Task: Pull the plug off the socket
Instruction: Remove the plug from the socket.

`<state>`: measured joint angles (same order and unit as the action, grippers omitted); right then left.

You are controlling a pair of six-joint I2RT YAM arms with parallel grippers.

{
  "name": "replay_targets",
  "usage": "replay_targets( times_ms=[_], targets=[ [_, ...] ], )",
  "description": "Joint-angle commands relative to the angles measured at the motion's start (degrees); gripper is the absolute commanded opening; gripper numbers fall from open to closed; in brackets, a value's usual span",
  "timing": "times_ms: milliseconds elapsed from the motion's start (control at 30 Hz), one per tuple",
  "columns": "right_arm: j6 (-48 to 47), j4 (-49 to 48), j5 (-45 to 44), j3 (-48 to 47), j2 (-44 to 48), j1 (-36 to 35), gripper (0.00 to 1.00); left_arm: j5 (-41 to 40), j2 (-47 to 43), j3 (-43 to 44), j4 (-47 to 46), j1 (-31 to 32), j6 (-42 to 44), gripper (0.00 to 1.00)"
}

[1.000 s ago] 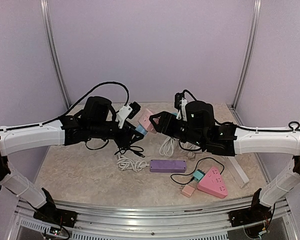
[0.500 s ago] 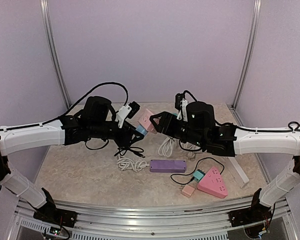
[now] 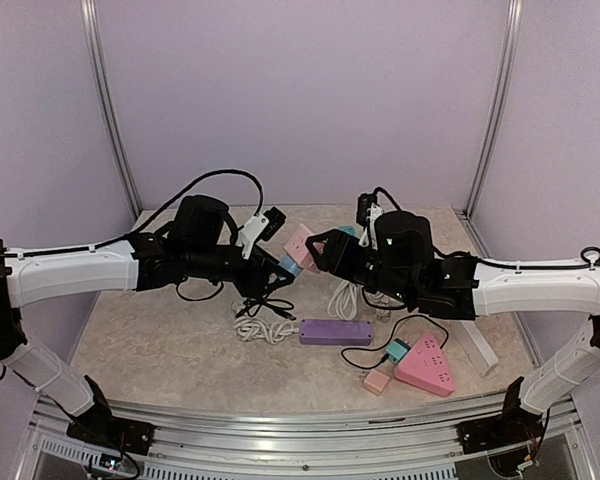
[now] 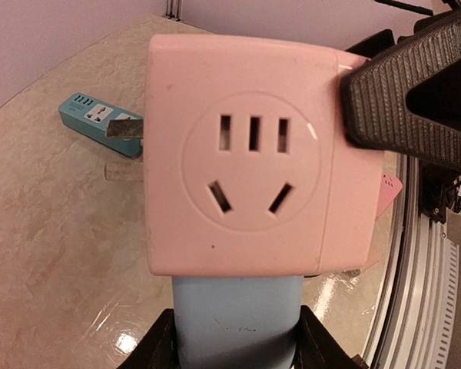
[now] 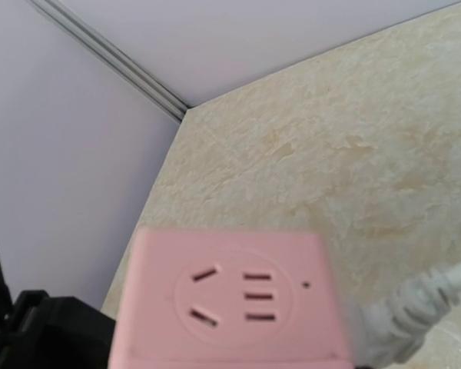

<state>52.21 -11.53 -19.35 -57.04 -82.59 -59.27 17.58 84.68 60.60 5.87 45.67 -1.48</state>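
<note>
Glossy pink cube socket (image 4: 250, 165), smooth blue plug (image 4: 238, 319), ribbed black fingers (image 4: 403, 96)

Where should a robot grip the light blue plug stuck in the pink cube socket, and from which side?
Grip the light blue plug on its body's two flat side faces, just clear of the pink cube socket, approaching from its free end on the left arm's side. Flat parallel faces seat the jaws squarely, in line with the pull; the left gripper holds it so.
</note>
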Motion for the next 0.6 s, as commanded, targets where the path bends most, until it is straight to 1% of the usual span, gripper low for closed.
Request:
replay_targets(
  times_ms=[0, 33, 100, 300, 467, 567],
  targets=[
    [-2.5, 0.6, -7.5, -0.2, 2.3, 0.9, 0.0, -3.1, -1.0, -0.6, 2.0, -0.4, 1.2, 0.06],
    [-3.1, 1.0, -7.3, -0.8, 2.3, 1.1, 0.0, -3.9, -1.4, -0.8, 2.1, 0.5, 3.6, 0.06],
    [-4.5, 1.8, -7.1, -2.2, 2.1, 1.4, 0.0, -5.4, -1.8, -1.1, 2.3, 1.2, 4.9, 0.06],
    [-5.9, 3.3, -4.4, -4.0, 1.4, 4.8, 0.0, -4.7, -2.4, -0.4, 3.4, 1.2, 5.8, 0.06],
    [-6.3, 2.8, -4.3, -3.5, 2.9, 5.0, 0.0, -3.8, -3.0, -0.6, 3.4, 1.2, 6.2, 0.06],
    [-6.4, 2.6, -2.9, -3.8, 3.0, 5.0, 0.0, -5.7, -2.5, -0.1, 3.9, 1.2, 5.7, 0.05]
  ],
)
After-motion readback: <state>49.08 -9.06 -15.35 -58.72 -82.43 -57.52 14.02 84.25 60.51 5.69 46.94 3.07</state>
